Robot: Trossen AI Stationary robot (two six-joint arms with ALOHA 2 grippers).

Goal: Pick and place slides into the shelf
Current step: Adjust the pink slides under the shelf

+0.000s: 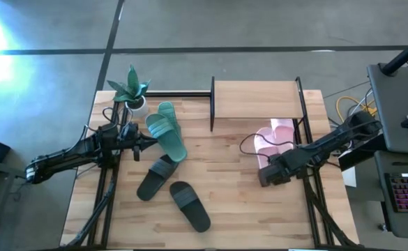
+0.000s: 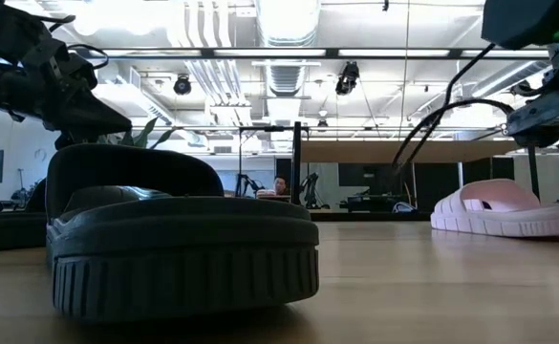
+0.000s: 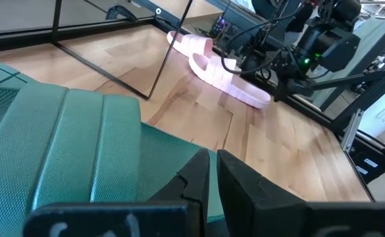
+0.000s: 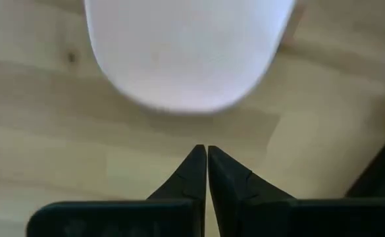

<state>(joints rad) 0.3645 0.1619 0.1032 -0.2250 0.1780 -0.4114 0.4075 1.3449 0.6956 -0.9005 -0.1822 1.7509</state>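
Note:
Two teal slides (image 1: 167,129) lie together near the shelf's left end, and they fill the lower left of the left wrist view (image 3: 80,145). My left gripper (image 1: 148,144) (image 3: 213,178) sits at their left side, fingers shut. Two black slides (image 1: 155,178) (image 1: 190,206) lie sole-down toward the near edge; one looms in the low view (image 2: 179,239). The pink pair (image 1: 273,139) (image 2: 504,210) (image 3: 215,62) rests on the table before the shelf's right end. My right gripper (image 1: 268,176) (image 4: 207,171) hovers shut, pointing down, just short of a pink slide's near end (image 4: 185,46). The shelf (image 1: 256,94) stands at the far edge. My left gripper comes level from the table's left, with its shut fingers (image 3: 195,181) right at the teal slide's edge (image 3: 172,164). I cannot tell whether they touch it.
A potted plant (image 1: 132,90) stands at the far left corner beside the shelf. Cables (image 1: 249,143) trail over the table by the pink pair. A keyboard and equipment (image 1: 406,192) sit off the right edge. A person (image 2: 281,184) shows far behind the table.

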